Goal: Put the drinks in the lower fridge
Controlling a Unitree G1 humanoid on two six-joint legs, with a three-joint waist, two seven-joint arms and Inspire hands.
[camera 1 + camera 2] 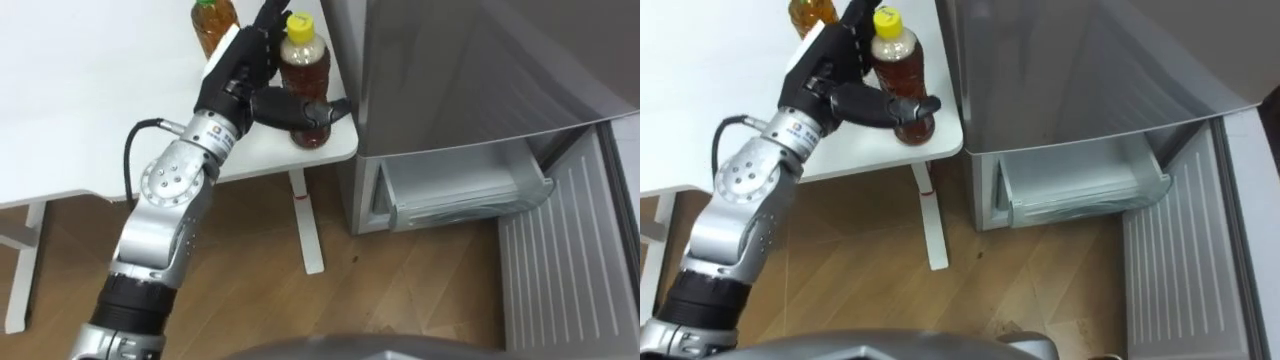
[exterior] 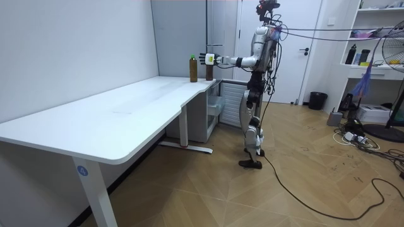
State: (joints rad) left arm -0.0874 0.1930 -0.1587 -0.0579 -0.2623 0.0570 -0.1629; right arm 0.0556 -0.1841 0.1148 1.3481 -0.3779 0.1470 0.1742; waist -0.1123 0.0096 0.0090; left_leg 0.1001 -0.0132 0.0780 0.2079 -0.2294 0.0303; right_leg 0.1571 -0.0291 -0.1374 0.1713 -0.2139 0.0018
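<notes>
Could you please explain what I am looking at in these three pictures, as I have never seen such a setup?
This is a humanoid robot doing housework. Two pictures come from the camera eyes on its head, looking down; the third comes from a camera standing in the room. Its left hand reaches over the corner of a white table, fingers and thumb open around a yellow-capped bottle. A second bottle stands just behind it. To the right is a grey fridge with its lower drawer open, where the drinks should go.

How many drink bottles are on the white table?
2. The yellow-capped bottle stands at the table corner beside the fridge, with the left hand open around it; the other bottle stands just behind it.
</notes>
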